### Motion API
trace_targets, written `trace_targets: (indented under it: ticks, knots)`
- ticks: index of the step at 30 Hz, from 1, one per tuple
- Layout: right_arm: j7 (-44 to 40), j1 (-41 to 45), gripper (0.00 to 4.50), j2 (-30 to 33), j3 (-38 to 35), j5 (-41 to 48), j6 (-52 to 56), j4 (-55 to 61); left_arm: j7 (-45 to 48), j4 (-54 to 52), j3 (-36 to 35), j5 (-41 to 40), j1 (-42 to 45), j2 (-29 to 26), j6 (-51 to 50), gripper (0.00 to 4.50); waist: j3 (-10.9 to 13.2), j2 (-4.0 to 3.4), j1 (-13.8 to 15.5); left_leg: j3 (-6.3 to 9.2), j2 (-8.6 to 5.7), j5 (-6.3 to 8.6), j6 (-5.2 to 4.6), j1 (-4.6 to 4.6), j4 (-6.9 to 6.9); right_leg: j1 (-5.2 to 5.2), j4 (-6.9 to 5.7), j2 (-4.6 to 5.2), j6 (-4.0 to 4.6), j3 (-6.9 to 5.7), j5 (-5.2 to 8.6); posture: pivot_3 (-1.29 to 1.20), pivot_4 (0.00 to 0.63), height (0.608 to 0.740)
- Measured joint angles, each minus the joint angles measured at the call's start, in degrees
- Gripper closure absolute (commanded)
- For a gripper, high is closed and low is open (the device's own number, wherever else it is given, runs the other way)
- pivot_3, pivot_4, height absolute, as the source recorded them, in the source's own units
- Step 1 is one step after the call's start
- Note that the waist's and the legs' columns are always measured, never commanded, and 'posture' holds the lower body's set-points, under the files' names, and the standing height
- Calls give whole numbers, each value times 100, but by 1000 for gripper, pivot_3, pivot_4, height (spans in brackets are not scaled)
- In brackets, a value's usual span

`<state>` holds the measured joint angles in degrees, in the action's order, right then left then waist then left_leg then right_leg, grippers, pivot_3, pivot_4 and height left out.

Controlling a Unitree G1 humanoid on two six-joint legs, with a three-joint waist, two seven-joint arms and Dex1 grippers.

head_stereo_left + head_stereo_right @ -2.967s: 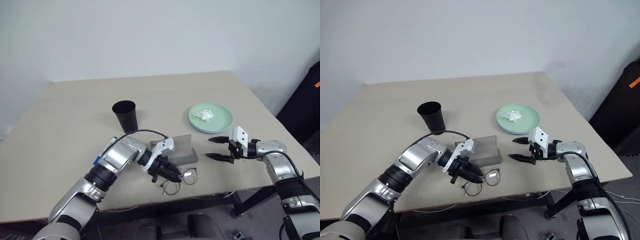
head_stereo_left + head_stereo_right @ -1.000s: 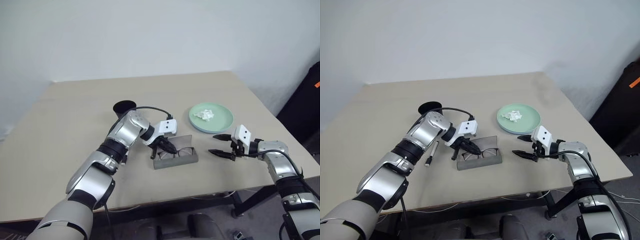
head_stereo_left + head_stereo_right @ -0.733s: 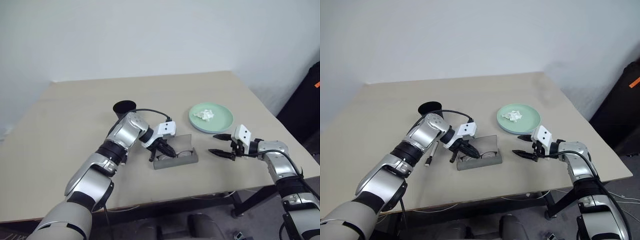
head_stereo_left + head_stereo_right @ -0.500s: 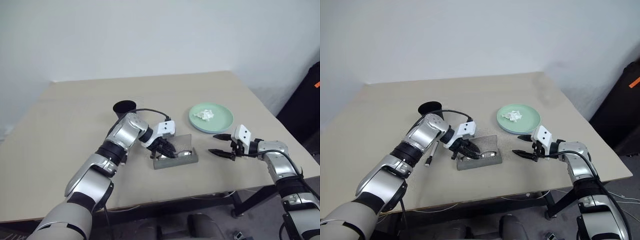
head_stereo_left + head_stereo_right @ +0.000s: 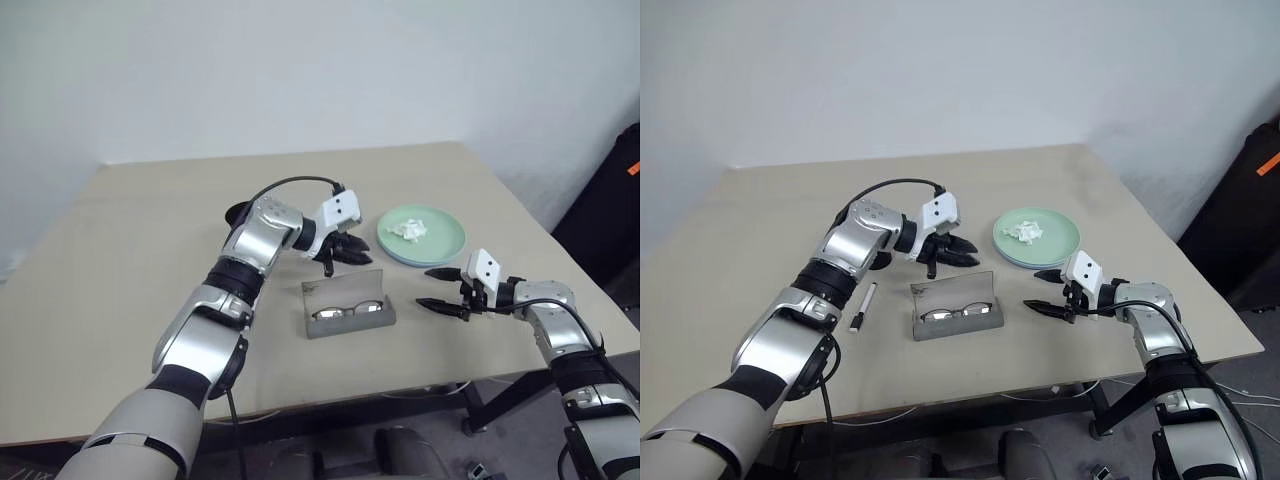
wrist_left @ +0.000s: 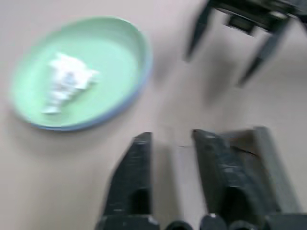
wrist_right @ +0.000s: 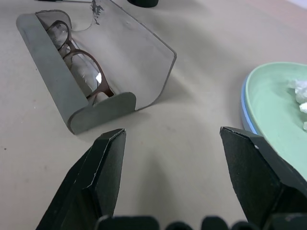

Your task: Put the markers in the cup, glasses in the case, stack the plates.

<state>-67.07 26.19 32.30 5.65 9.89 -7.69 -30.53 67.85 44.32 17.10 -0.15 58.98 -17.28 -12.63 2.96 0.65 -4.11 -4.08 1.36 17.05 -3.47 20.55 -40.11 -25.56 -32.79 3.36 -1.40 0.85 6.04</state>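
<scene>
A: What does the right eye view add?
B: A marker point(image 5: 862, 305) lying on the tabletop point(image 5: 760, 230), left of the open case point(image 5: 958, 313); the left eye view hides it behind the arm.

A: What has changed?
B: The left gripper point(image 5: 345, 253) has lifted away from the case, its jaws a little apart and empty. The glasses point(image 7: 79, 64) lie inside the case.

A: And the right gripper point(image 5: 432, 287)?
B: It hovers beside the case, jaws wide apart, near the stacked plates point(image 5: 450, 245).

Left arm hides most of the cup point(image 5: 880, 262)
</scene>
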Motion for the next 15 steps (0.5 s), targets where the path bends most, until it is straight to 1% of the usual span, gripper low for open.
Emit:
trace_targets:
  ticks: [1,6,9,12,15]
  knots:
    - [-22,0,1101,2,-1,6,2,7,-110,141,-53,7,22,10,87,4481,0,0,2,-1,1,0,0,1,0,0,0,-6,0,2,0,0,0,740]
    - [-279,9,1101,21,-55,195,139,234,-917,1159,-55,373,227,15,622,4481,0,1,5,-1,3,0,1,5,-1,3,1,-22,-1,12,-1,0,0,740]
    - [-335,32,1101,31,-99,242,229,311,-1164,1607,-53,536,283,24,877,4481,-2,3,6,-2,2,0,2,8,-1,3,1,-23,-1,11,-1,0,0,740]
    - [-360,34,1101,32,-145,246,251,314,-1292,1991,-12,746,283,72,962,4481,-2,6,7,-1,1,0,2,11,-1,3,1,-23,-2,11,-1,0,0,740]
    - [-361,36,1101,31,-154,246,251,314,-1094,2086,89,906,279,142,1038,4481,-2,8,9,1,-1,0,2,13,-1,3,2,-23,-1,11,-1,0,0,740]
